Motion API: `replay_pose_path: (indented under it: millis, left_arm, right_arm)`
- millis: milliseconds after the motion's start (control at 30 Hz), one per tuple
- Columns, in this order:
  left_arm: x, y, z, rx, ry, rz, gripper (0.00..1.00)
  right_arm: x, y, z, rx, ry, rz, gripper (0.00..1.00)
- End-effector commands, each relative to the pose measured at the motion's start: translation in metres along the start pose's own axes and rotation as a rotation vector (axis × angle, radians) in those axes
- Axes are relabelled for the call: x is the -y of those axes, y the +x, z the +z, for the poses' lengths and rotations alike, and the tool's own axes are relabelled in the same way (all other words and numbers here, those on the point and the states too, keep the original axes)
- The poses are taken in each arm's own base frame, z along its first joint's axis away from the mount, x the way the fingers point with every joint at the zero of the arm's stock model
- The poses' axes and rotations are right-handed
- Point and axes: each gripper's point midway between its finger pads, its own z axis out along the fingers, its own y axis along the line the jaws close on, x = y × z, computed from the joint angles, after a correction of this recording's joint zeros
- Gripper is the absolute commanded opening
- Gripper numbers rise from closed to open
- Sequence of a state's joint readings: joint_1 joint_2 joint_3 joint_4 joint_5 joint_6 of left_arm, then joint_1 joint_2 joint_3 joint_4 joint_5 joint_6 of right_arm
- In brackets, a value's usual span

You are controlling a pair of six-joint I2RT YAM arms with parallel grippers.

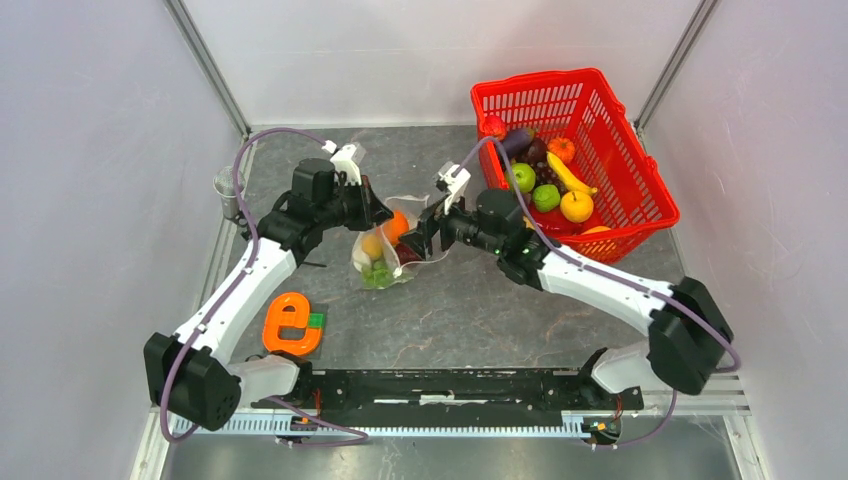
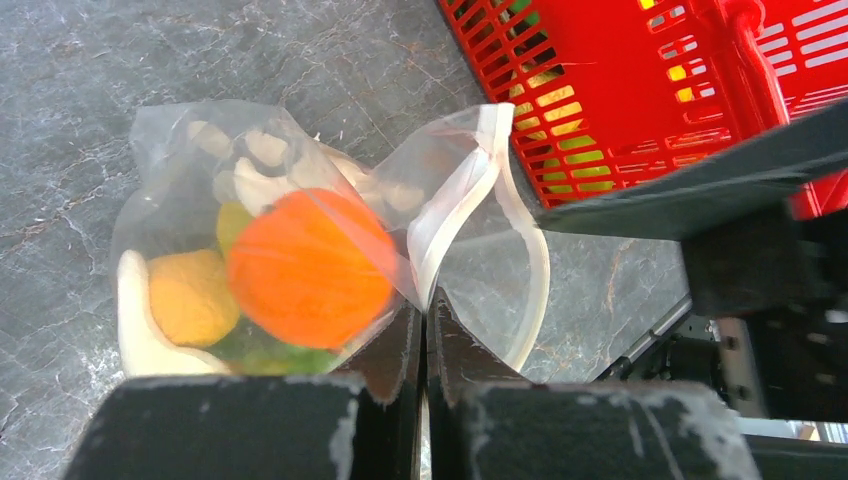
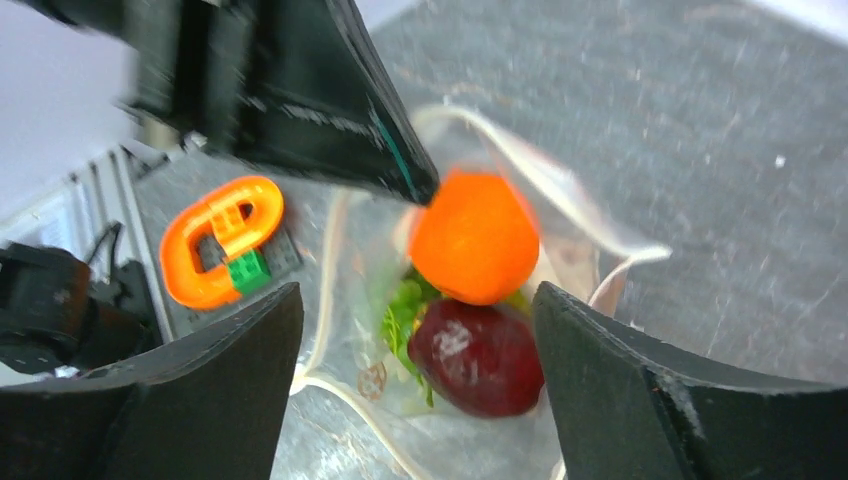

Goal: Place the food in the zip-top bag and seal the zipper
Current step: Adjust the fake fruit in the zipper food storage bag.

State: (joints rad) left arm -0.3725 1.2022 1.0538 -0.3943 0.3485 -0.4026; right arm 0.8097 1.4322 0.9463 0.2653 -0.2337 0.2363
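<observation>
From above, find the zip-top bag (image 1: pixel 380 260) slumped on the desk (image 1: pixel 450 310) between the arms, near the red basket (image 1: pixel 630 235), with more food (image 1: pixel 521 177) waiting inside that basket. Spot the left pincer (image 1: pixel 385 215) at the bag's upper lip and the right pincer (image 1: pixel 425 235) crowding the mouth from the other side. Over to the left wrist: see jaws pressed fully together on the film at the mouth, just beside the zipper (image 2: pixel 470 190), with an orange fruit (image 2: pixel 305 265) and a yellow fruit (image 2: pixel 190 295) already bagged. Hold that pinch firm and high, to stop the floppy mouth folding shut. Now the right wrist: look at fingers (image 3: pixel 200 400) spread wide, gripping nothing, poised above the orange fruit and a dark red fruit (image 3: pixel 480 355). Judge this as loading, not sealing yet. Lift out straight, clear of the strip, avoid snagging the film, then head to the basket for the next piece. Leave the letter-e toy (image 3: pixel 215 250) alone.
</observation>
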Motion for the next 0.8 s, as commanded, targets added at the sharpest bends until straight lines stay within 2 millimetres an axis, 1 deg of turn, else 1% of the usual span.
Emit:
replay_pose_path:
  millis: [0,67,100,167,200,233,267,333,400,433,500,600,633,767]
  left_arm:
    - [0.029,-0.040,-0.020,0.144,0.074,0.012,0.02]
    - [0.029,-0.041,-0.022,0.158,0.071,0.015,0.03]
    - [0.028,-0.041,-0.022,0.159,0.067,0.016,0.03]
    - [0.026,-0.039,-0.022,0.154,0.061,0.018,0.04]
    - [0.025,-0.038,-0.021,0.148,0.059,0.015,0.03]
    - [0.024,-0.037,-0.019,0.144,0.058,0.011,0.04]
    - [0.024,-0.035,-0.018,0.139,0.062,0.008,0.04]
    - [0.025,-0.034,-0.016,0.133,0.070,0.005,0.04]
    - [0.024,-0.033,-0.014,0.132,0.070,0.003,0.03]
    - [0.023,-0.032,-0.013,0.131,0.069,0.002,0.03]
    - [0.024,-0.032,-0.013,0.129,0.071,0.002,0.04]
    - [0.023,-0.031,-0.013,0.126,0.070,0.005,0.03]
    - [0.022,-0.030,-0.013,0.126,0.067,0.004,0.03]
    - [0.022,-0.030,-0.013,0.126,0.067,0.005,0.04]
  right_arm:
    - [-0.011,-0.049,-0.016,0.138,-0.027,-0.083,0.82]
    - [-0.013,-0.054,-0.021,0.141,-0.025,-0.087,0.74]
    - [-0.013,-0.060,-0.026,0.160,-0.018,-0.094,0.73]
    - [-0.009,-0.074,-0.039,0.199,0.027,-0.114,0.74]
    - [-0.007,-0.084,-0.048,0.226,0.055,-0.133,0.77]
    - [-0.001,-0.093,-0.056,0.241,0.106,-0.147,0.80]
    - [0.008,-0.104,-0.066,0.260,0.171,-0.160,0.82]
    - [0.038,-0.121,-0.091,0.282,0.376,-0.163,0.82]
    - [0.075,-0.128,-0.121,0.284,0.613,-0.162,0.82]
    - [0.089,-0.129,-0.134,0.280,0.695,-0.158,0.82]
    - [0.123,-0.125,-0.157,0.243,0.837,-0.114,0.81]
    - [0.178,-0.106,-0.184,0.160,0.982,-0.011,0.81]
    - [0.196,-0.095,-0.193,0.127,1.033,0.025,0.84]
    - [0.251,-0.047,-0.208,-0.013,1.155,0.151,0.86]
